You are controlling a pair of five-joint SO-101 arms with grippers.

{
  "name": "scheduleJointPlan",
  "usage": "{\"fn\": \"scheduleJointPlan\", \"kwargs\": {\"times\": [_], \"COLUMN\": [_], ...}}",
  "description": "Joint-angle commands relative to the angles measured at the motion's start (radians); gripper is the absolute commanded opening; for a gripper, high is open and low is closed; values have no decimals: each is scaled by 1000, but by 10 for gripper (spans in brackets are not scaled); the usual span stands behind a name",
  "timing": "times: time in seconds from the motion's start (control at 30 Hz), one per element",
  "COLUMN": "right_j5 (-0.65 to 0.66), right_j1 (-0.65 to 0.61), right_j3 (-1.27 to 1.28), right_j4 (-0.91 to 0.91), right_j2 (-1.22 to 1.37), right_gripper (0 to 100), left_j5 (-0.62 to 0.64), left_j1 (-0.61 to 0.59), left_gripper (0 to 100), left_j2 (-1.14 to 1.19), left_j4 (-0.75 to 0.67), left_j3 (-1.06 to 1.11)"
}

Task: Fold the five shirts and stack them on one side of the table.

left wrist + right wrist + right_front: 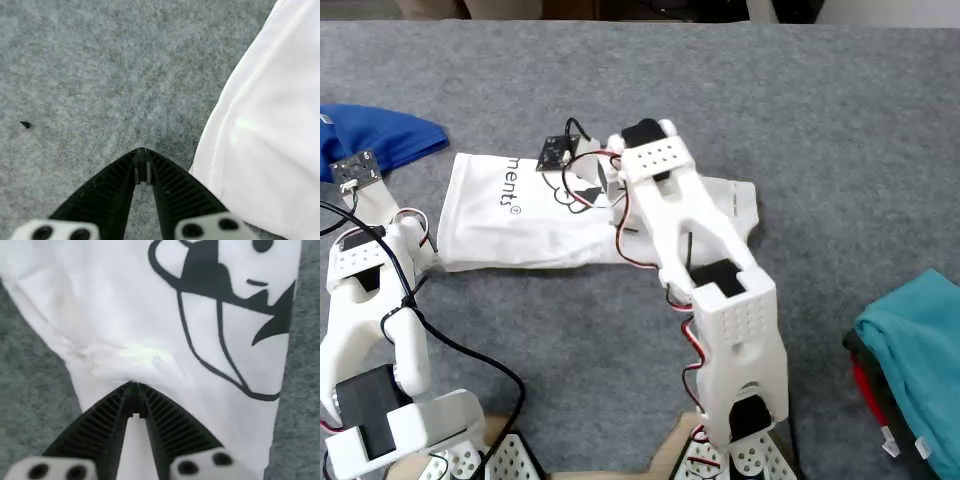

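- nearest the lens: left hand [141, 167], black ribbed fingers [110, 190] pressed together at the tips, nothing between them.
- it hangs low over bare grey tabletop [90, 75], just beside the hemmed edge of the white shirt [270, 130]; tips not touching the cloth.
- high view, far left: blue shirt [380, 140] bunched at the tabletop's left edge, partly cut off by the frame.
- left arm [370, 300], white, rises from the near-left corner and leans toward the white shirt's left end; a black cable loops beside it.
- middle: white shirt [520, 215] lies flat as a long band running left to right, black print on top, one short sleeve poking out at its right end.
- right arm [710, 260], white, reaches from the near edge up over the shirt's right half and covers part of it.
- right hand [134, 402] points down onto the white shirt [100, 305], fingers [170, 432] drawn narrow with the tips meeting on the cloth.
- small pucker of fabric sits right at those tips; can't tell whether any cloth is nipped between them.
- black line drawing [225, 285] printed on the shirt lies just beyond the tips.
- far right: teal shirt [920, 340] heaped at the tabletop's right edge, well apart from the white one.
- something dark with a red strip [865, 390] shows under it; can't tell what it is.
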Motion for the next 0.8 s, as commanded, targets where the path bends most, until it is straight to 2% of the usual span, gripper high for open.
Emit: {"fn": "scheduleJointPlan", "kwargs": {"times": [0.0,0.07,0.2,0.37,0.43,0.6,0.77], "right_j5": [12,12,8,-17,-18,-12,80], "right_j1": [-4,8,39,133,185,312,364], "right_j3": [-127,-174,-226,-211,-182,-48,165], "right_j4": [126,180,261,298,304,311,302], "right_j2": [-128,-199,-325,-412,-437,-536,-685], "right_gripper": [5,5,5,5,5,5,5], "left_j5": [3,-6,-78,-43,-31,-31,-29], "left_j1": [0,-2,5,21,35,97,118], "left_gripper": [20,21,30,195,220,222,221], "left_j2": [-13,-21,-62,-59,-35,159,420], "left_j4": [-2,17,210,393,462,637,812], "left_j3": [-32,-63,-198,-405,-503,-752,-1020]}}
